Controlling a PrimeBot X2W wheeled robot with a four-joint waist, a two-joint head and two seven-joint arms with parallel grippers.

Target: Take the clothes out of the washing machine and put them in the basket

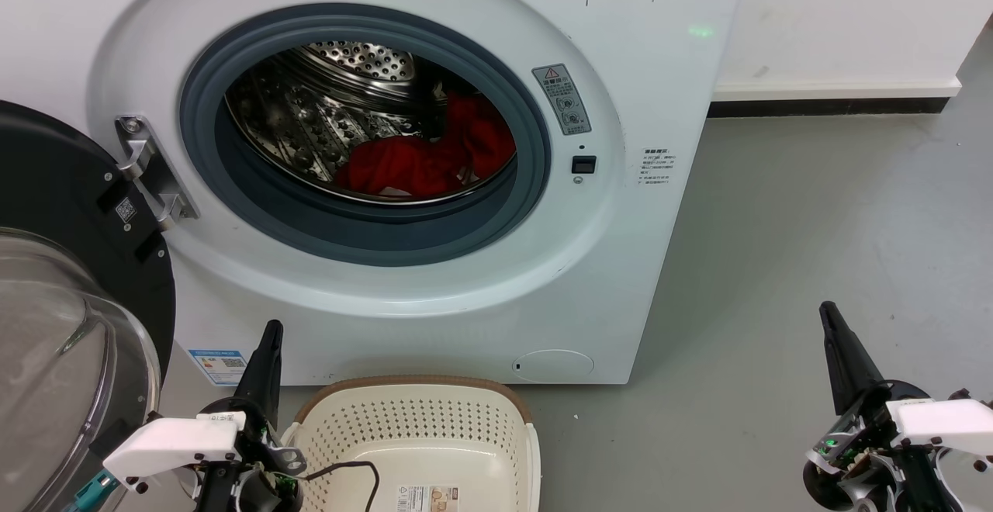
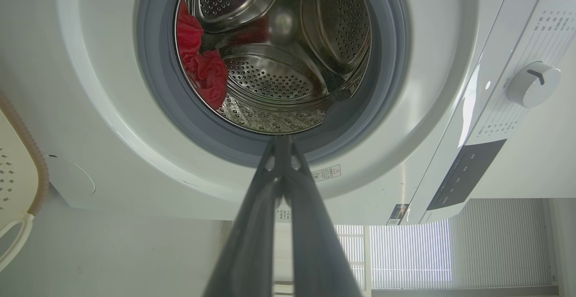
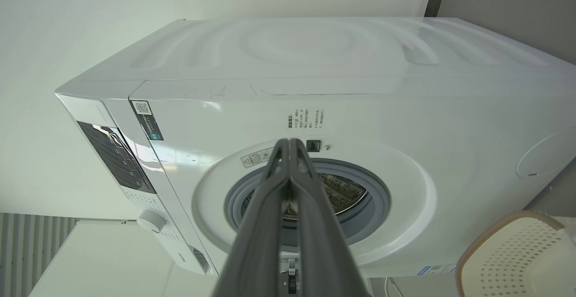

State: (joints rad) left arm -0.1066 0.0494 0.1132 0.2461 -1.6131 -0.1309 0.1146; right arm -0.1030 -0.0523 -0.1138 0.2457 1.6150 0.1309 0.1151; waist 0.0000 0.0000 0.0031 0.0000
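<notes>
The white washing machine [image 1: 636, 93] stands ahead with its door [image 1: 62, 279] swung open to the left. Bright red clothes [image 1: 423, 159] lie in the steel drum, at its lower right, and show at the drum's left [image 2: 202, 65] in the left wrist view. The cream basket [image 1: 419, 438] with a brown rim sits on the floor just below the porthole. My left gripper [image 1: 271, 330] is shut, low beside the basket's left edge, its tips [image 2: 282, 138] together. My right gripper [image 1: 826, 310] is shut over the floor right of the machine, tips [image 3: 290, 141] touching. Neither holds anything.
Grey floor [image 1: 814, 233] spreads to the right of the machine up to a white wall with a dark skirting [image 1: 830, 105]. The open door's glass bowl [image 1: 70, 349] juts out at the lower left, close to my left arm. A black cable [image 1: 349, 469] hangs into the basket.
</notes>
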